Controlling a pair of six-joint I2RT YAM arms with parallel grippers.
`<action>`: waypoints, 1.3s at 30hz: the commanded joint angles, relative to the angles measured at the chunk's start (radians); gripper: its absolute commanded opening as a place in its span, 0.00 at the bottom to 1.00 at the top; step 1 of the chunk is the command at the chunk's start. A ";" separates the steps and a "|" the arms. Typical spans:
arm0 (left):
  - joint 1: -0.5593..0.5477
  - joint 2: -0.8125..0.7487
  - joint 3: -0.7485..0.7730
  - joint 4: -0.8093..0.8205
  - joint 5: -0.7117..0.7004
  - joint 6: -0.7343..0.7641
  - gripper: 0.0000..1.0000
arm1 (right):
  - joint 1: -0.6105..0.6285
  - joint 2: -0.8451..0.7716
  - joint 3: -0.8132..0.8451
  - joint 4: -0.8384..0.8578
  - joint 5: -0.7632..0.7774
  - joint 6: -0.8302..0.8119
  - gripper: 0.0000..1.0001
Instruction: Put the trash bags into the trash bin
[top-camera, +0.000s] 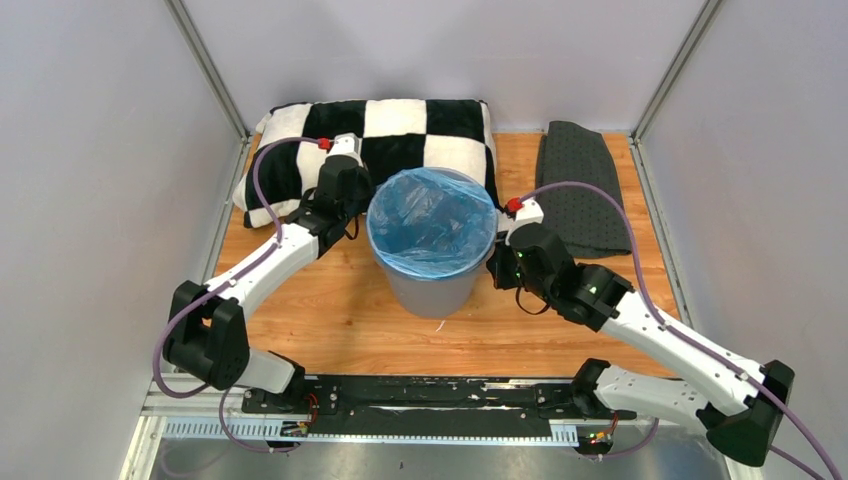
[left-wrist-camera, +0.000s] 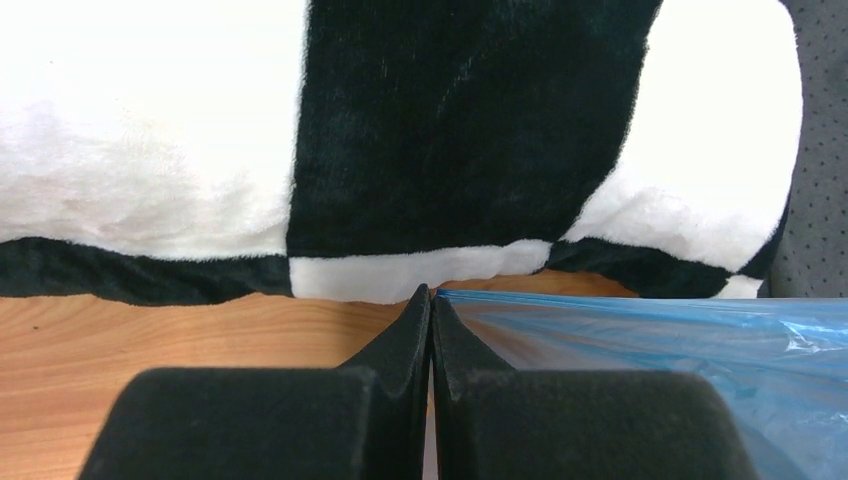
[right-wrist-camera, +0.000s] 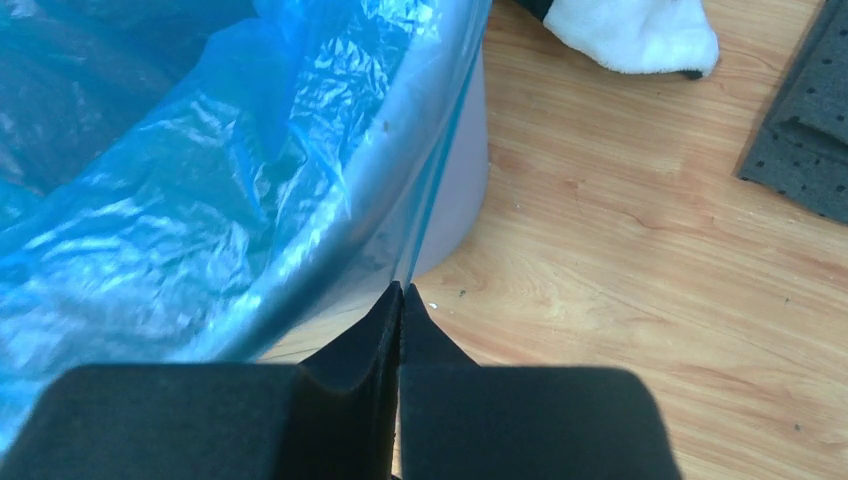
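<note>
Observed: left gripper (left-wrist-camera: 431, 300) and right gripper (right-wrist-camera: 402, 295) each pinch the trash bag (top-camera: 432, 218) hem at opposite sides of the trash bin (top-camera: 430, 288). Advise drawing the hem down evenly and gently, as the thin film may tear.

The trash bin (top-camera: 430, 288) stands in the middle of the table (top-camera: 330, 312), the trash bag (top-camera: 432, 222) inside it and lapped over its rim. The pillow (top-camera: 400, 122) lies behind it, the folded mat (top-camera: 583, 185) right of the pillow.
</note>
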 joint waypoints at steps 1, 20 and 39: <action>0.018 0.016 0.021 -0.086 -0.053 0.033 0.00 | 0.036 0.062 -0.064 -0.113 0.045 0.021 0.00; 0.018 -0.197 -0.033 -0.155 0.026 0.029 0.00 | -0.104 0.110 -0.148 -0.042 0.113 -0.012 0.00; 0.018 -0.139 -0.033 -0.114 -0.016 0.054 0.00 | -0.128 -0.038 -0.021 -0.134 -0.005 -0.119 0.55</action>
